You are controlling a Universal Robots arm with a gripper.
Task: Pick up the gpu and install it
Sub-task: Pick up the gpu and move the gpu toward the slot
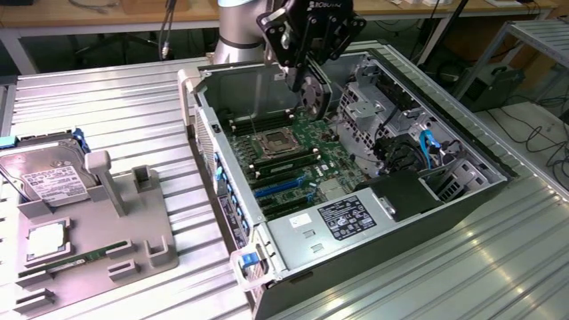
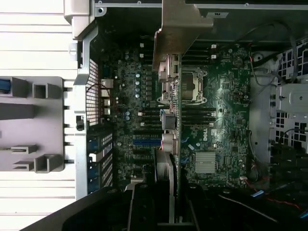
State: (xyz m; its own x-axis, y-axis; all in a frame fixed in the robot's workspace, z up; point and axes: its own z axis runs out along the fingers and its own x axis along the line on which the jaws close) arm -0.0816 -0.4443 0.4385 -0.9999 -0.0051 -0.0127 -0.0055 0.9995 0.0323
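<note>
The gpu (image 1: 313, 95) is a thin black card with a round fan face, hanging on edge over the open computer case (image 1: 206, 127). My gripper (image 1: 308, 67) is shut on the gpu's upper edge. The card is above the motherboard (image 1: 286, 159), near the CPU socket (image 1: 272, 142) and clear of the board. In the wrist view the gpu (image 2: 172, 120) appears edge-on, with its pale metal bracket (image 2: 179, 29) at the far end. The gripper (image 2: 166, 211) clamps the near end. The blue expansion slots (image 1: 281, 190) lie closer to the case's rear end.
The case holds a power supply (image 1: 348, 220), drive cages (image 1: 374, 110) and blue cables (image 1: 427, 143). On the exterior view's left, a grey fixture (image 1: 116, 227) carries a hard drive (image 1: 44, 177), a processor (image 1: 44, 241) and a green memory stick (image 1: 76, 261). The ribbed metal table (image 1: 124, 107) surrounds everything.
</note>
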